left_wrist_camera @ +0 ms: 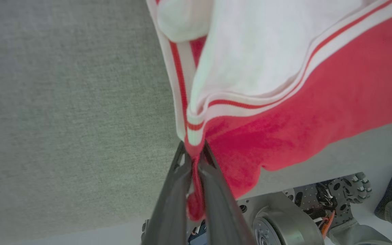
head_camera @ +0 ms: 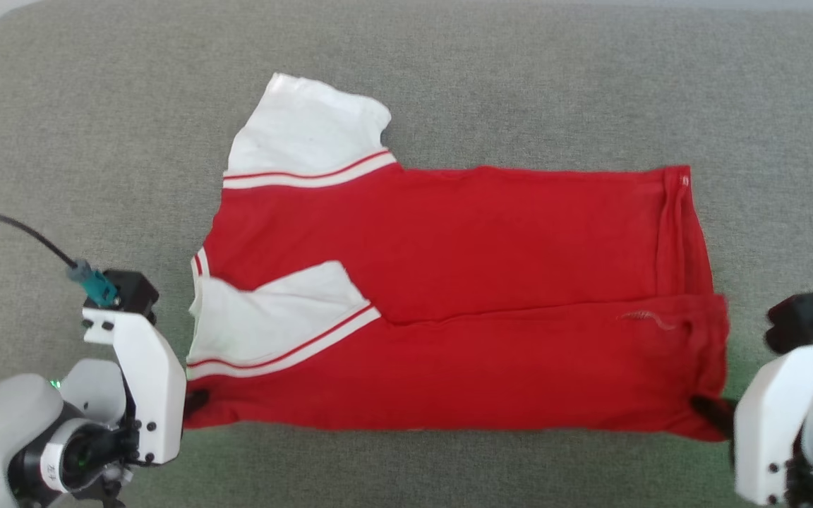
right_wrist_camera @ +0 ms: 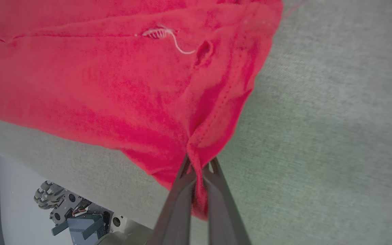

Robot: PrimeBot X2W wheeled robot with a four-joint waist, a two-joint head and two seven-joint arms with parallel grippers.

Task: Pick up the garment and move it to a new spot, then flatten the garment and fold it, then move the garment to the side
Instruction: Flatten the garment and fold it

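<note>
Our left gripper (head_camera: 196, 401) and right gripper (head_camera: 708, 411) sit low, each clenched on a near corner of the T-shirt (head_camera: 491, 268) between them.

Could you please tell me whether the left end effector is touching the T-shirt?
Touching. The left wrist view shows the left end effector closed on the T-shirt, red fabric pinched between its fingers.

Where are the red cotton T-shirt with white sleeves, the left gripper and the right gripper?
red cotton T-shirt with white sleeves (head_camera: 505, 233): head view, red body.
left gripper (left_wrist_camera: 193, 149): left wrist view, between its fingertips.
right gripper (right_wrist_camera: 199, 161): right wrist view, between its fingertips.
</note>
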